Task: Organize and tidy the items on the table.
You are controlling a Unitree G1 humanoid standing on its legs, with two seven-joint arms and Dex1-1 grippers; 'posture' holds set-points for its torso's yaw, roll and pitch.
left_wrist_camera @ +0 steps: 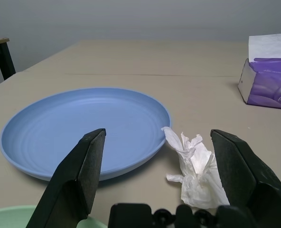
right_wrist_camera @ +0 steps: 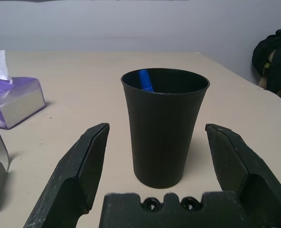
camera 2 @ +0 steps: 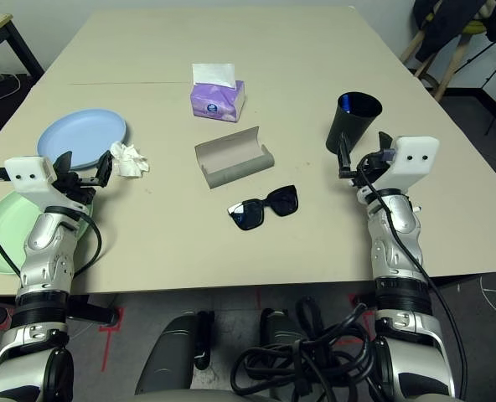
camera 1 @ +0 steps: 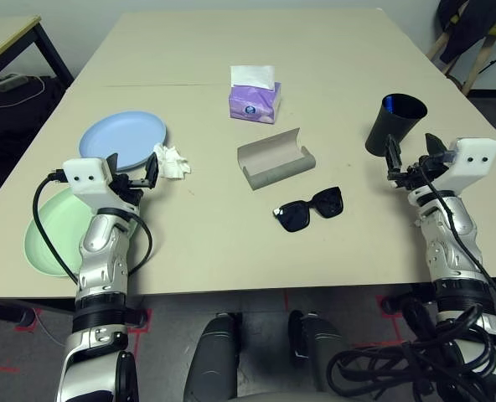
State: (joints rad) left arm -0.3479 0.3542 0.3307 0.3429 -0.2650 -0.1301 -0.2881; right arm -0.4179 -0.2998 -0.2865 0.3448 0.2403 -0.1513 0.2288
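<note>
Head view, landmark: the grey case (camera 1: pixel 276 159) lies open near the middle of the tabletop (camera 1: pixel 332 75).
Head view, sunglasses: the sunglasses (camera 1: pixel 308 208) lie just in front of the case, apart from it.
Head view, tissue box: the purple box (camera 1: pixel 255 99) stands behind the case.
Head view, tissue: the crumpled tissue (camera 1: pixel 172 161) lies left of the case, beside the blue plate (camera 1: pixel 122 139); the green plate (camera 1: pixel 49 232) sits nearer the front edge.
Head view, cup: the black cup (camera 1: pixel 395 124) stands upright, right of the case.
Left wrist view: the left tool (left_wrist_camera: pixel 157 159) is spread wide, holding nothing — the blue plate and the tissue lie just ahead of it, far left of the case.
Right wrist view: the right tool (right_wrist_camera: pixel 155 161) is spread wide and empty — the cup stands just ahead between its fingers, untouched, something blue inside.
</note>
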